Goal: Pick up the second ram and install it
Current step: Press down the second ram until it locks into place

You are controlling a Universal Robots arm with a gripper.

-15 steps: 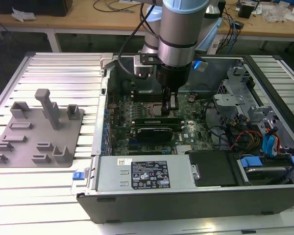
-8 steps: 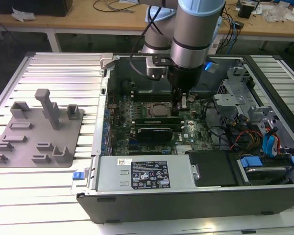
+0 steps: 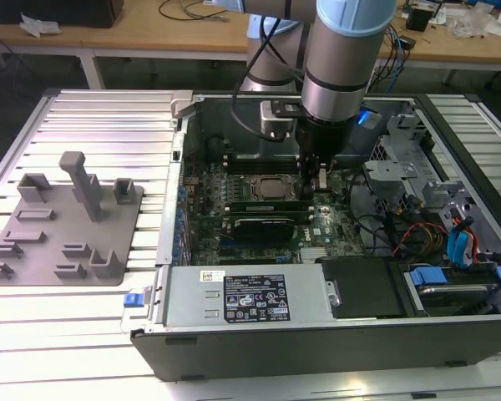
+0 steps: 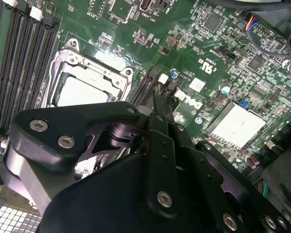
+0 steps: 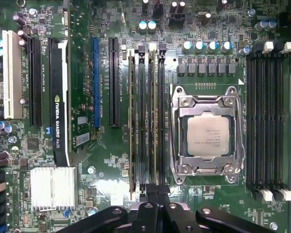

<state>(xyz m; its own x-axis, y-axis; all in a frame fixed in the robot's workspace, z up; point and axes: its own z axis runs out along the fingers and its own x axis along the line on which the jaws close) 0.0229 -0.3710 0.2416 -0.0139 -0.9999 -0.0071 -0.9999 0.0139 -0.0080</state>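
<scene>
**Gripper down at the RAM slots beside the CPU socket**

Gripper (image 5: 157, 196) is low over the motherboard (image 5: 106, 170), inside the open computer case (image 3: 234, 334). In the first wrist view the black fingers (image 5: 150, 204) sit drawn together at the end of the slot bank, right over the near end of a thin stick standing on edge. Cannot tell whether they actually clamp that edge or merely rest shut above it.

Second ram (image 5: 154, 116): a slim stick standing edge-on in the slot bank (image 5: 145, 116), running straight away from the fingertips. A second thin stick (image 5: 131, 121) stands in the same bank, just beside it on the side away from the socket. Which one the fingers line up with is not fully certain; the tips sit closest to the one nearer the socket.

CPU socket frame (image 5: 206, 136) lies just beside the bank, the metal chip lid (image 5: 207, 136) visible in its middle. Beyond the socket, another bank of black slots (image 5: 266, 121).

On the far side of the occupied bank: a black expansion card (image 5: 60, 102) standing in its slot, and a silver finned heatsink (image 5: 53, 187) near it.

Exterior view: arm (image 3: 346, 58) descends vertically into the case. Grey fixture plate (image 3: 67, 225) with upright blocks sits well apart, toward the exterior view's left, on the ribbed table (image 3: 83, 117).
</scene>
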